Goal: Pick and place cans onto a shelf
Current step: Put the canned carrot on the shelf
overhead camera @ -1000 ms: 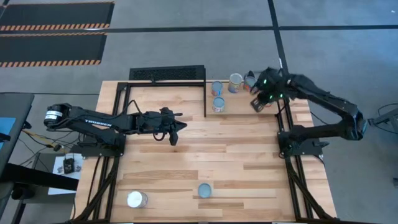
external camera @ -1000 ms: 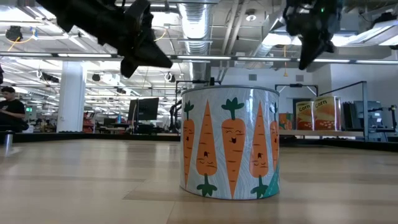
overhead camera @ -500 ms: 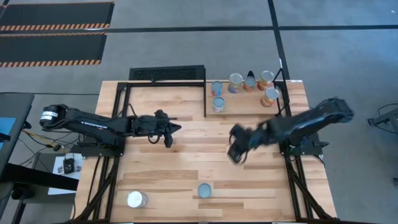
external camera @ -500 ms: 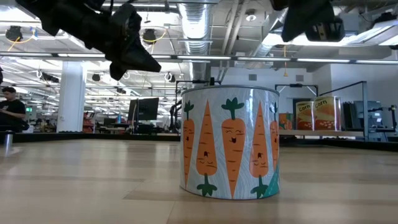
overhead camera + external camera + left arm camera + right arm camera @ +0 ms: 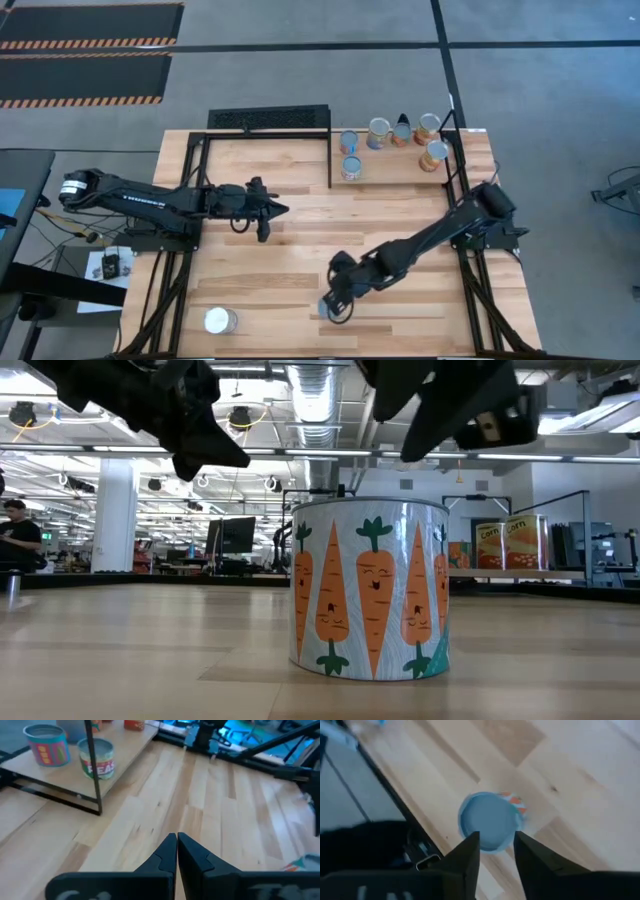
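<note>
Table [image 5: 400, 240]: light wooden plank top, framed by black bars, seen from overhead.

Shelf [image 5: 400, 163]: wooden ledge at the table's far right corner, edged by thin black bars. It carried six cans: two with blue tops [image 5: 349, 141] and [image 5: 351, 167] at its left end, one silver-topped [image 5: 378, 131], and three toward its right end [image 5: 402, 131], [image 5: 429, 126], [image 5: 435, 153]. The left wrist view showed two of them, a teal-and-pink can [image 5: 47, 744] and a green-labelled can [image 5: 96, 757], standing upright on the shelf.

Left arm: stretched from the table's left edge toward the middle. Left gripper [image 5: 265, 213] hung above bare planks, well apart from every can; its fingers [image 5: 162, 855] were pressed together with nothing between them.

Right arm: reached diagonally from the right edge toward the near edge. Right gripper [image 5: 337, 305] hung directly above the carrot can [image 5: 368, 588], fingers [image 5: 467, 855] parted and empty, one on each side of the can's blue top.

Carrot can: upright on the table near its near edge, white label with orange carrots, blue round top [image 5: 489, 822].

White-topped can [image 5: 220, 320]: upright at the near left corner, well apart from both grippers.
</note>
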Tool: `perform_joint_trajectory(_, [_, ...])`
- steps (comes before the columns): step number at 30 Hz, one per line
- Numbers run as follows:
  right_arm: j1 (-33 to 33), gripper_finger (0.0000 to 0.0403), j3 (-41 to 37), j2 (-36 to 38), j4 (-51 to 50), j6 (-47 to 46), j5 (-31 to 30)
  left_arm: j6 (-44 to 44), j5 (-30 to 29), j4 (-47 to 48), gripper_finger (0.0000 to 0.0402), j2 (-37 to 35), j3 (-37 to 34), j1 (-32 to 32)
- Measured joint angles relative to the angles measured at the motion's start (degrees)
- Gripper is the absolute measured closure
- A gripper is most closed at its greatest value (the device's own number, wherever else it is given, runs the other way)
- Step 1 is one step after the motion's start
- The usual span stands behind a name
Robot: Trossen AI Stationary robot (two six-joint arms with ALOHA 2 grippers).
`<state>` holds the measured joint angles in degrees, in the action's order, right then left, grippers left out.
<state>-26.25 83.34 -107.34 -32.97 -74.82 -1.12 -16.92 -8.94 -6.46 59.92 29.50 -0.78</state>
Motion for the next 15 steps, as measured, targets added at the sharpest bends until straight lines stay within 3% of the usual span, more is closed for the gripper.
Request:
perform_joint_trajectory(5, [0.4,0.0256,3.8,-3.4,0.0,14.7,4.2,-3.1,-3.4,3.6,0.0401,-1.7,0.0,-2.2])
perform_joint_trajectory(12, [1.0,0.0374,4.8,-3.7,0.0,24.9,5.5,-4.6,-14.0,6.9,0.0401,-6.6,0.0,-11.6])
perform_joint_trajectory(15, [0.2,0.0392,5.7,-3.7,-1.5,26.8,5.5,-5.6,-16.1,9.9,0.0401,-8.7,0.0,-15.7])
